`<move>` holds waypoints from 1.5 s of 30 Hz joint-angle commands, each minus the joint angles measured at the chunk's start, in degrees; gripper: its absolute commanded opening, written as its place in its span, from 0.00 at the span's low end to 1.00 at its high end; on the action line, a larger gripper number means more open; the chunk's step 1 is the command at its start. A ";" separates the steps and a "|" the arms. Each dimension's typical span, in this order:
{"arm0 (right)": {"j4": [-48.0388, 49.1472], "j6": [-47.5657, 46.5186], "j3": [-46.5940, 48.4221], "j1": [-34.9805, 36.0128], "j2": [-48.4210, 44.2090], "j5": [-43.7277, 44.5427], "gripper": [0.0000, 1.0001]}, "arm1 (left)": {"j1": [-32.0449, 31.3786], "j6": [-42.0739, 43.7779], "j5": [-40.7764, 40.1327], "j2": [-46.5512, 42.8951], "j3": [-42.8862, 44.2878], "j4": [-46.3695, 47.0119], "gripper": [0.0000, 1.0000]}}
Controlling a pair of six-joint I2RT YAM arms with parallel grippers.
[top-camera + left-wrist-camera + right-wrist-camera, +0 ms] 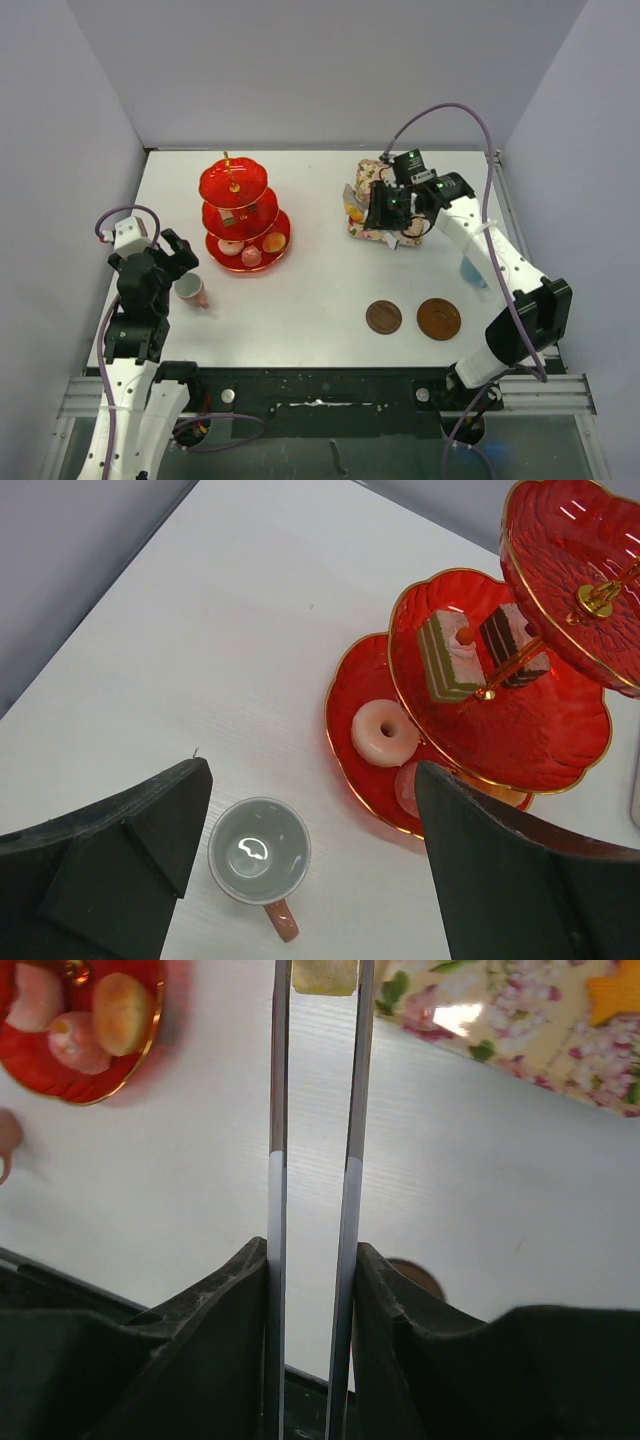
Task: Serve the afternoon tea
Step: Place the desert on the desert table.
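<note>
left fingers released, right fingers grasping the metal tongs
pink cup is standing on the desk at lower left, under the left fingers, beside the red stand; right fingers are hovering at the floral box, upper right.

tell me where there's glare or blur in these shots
Left wrist: a white glint sits in the pink cup and small highlights fleck the red stand. Right wrist: the metal tongs, close to the lens, are streaked with reflections and the floral bag has a blown-out patch. Top external: even light, only faint shadows.
</note>
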 commanded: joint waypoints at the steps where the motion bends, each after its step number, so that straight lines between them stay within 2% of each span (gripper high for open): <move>1: 5.67 3.34 2.30 5.96 -3.40 -2.58 0.05 | 0.07 0.25 0.43 0.22 0.63 3.14 0.81; 11: 13.57 8.85 3.02 17.73 -3.06 -7.94 0.05 | 0.14 0.16 -0.22 0.26 0.63 2.79 0.82; 18: 14.41 10.08 7.36 23.04 1.06 -7.17 0.05 | 0.07 0.16 -0.23 0.12 0.63 2.79 0.82; 26: 16.55 13.04 8.56 24.84 5.03 -7.77 0.05 | 0.06 0.16 -0.15 -0.04 0.63 2.79 0.81; 37: 21.51 16.56 7.52 24.94 5.92 -7.54 0.05 | 0.04 0.16 0.03 -0.16 0.63 2.88 0.82; 45: 20.85 17.65 8.30 24.94 8.50 -8.08 0.05 | 0.02 0.16 0.20 0.00 0.63 2.88 0.82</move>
